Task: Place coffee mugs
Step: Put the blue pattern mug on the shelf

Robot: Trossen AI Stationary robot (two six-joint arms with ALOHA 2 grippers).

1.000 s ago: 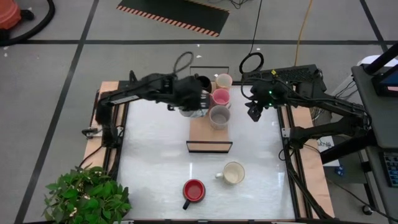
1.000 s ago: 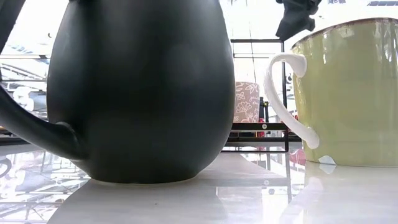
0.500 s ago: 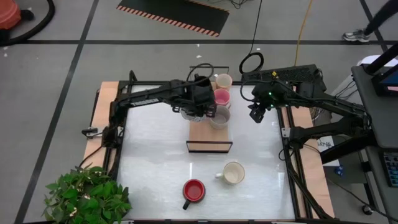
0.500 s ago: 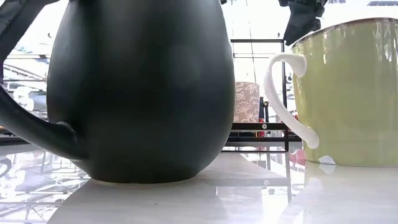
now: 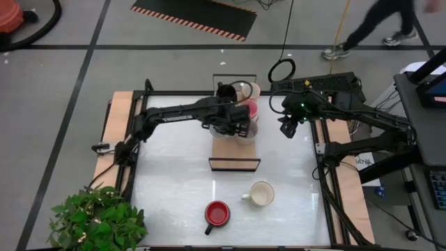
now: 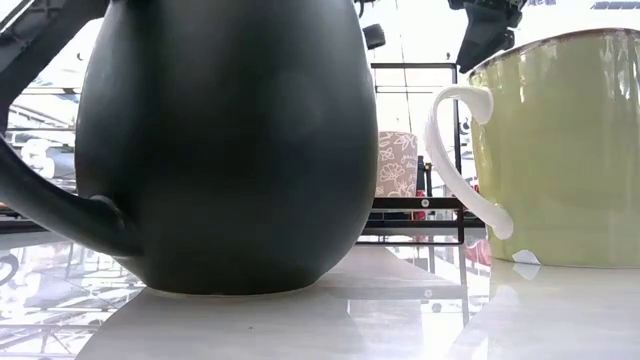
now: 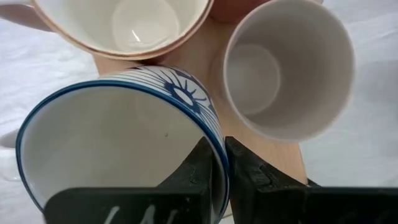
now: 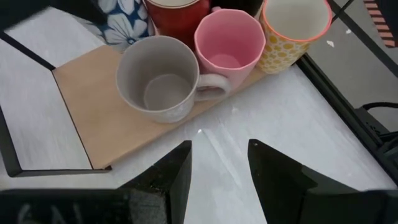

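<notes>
My left gripper [image 5: 232, 120] reaches over the light-wood tray [image 5: 224, 148], shut on a white mug with blue patterns [image 7: 118, 149]. Beside it on the tray stand a grey mug [image 8: 158, 78], a pink mug [image 8: 230, 38], a yellow-patterned cream mug [image 8: 295, 22] and a red mug [image 8: 177, 12]; a black mug [image 5: 224, 90] stands at the far end. A red-lined black mug [image 5: 217, 213] and a cream mug [image 5: 261, 193] stand on the table near the front. My right gripper [image 5: 287, 127] hovers open to the tray's right. My left gripper pinches the blue-patterned mug's rim [image 7: 219, 149] with one finger [image 7: 198, 168] inside the cup and the other [image 7: 245, 171] outside its wall. The fingers come from above, slanting down. The mug tilts in the hold over the tray; its base is hidden.
The tray's black wire frame [image 5: 235, 166] closes its near end. A potted plant [image 5: 94, 223] sits at the near left corner. A person walks on the floor [image 5: 369, 28] beyond the far edge. Bare white tabletop [image 5: 174, 174] lies left of the tray.
My left gripper has lowered the blue-patterned mug over the tray, beside the grey and pink mugs. The right arm has kept almost still.
</notes>
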